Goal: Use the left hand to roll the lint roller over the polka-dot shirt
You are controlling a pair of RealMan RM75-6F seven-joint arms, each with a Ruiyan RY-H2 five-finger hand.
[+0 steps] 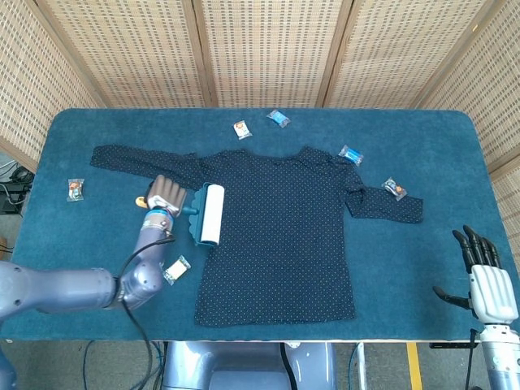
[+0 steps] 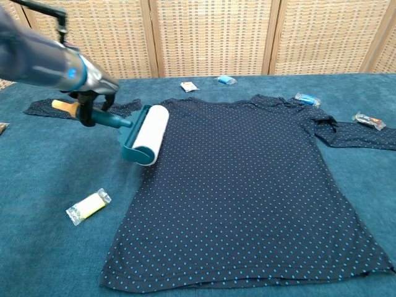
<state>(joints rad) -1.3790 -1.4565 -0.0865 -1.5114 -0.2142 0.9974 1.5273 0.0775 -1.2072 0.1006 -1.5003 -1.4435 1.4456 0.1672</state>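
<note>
Here the left hand [image 1: 165,196] grips the teal handle of the lint roller [image 1: 210,214], whose white drum lies on the left edge of the polka-dot shirt [image 1: 280,231], apparently touching the fabric. The shirt is spread flat on the blue surface [image 1: 455,162]. Well apart at the near right corner, the right hand [image 1: 486,280] is released, fingers apart, holding nothing. A small yellow packet [image 2: 88,206] lies beside the shirt's left side.

A worktop [image 1: 455,162] covered in teal cloth stands before a folding screen [image 1: 268,49] of woven cane panels in wooden frames.
</note>
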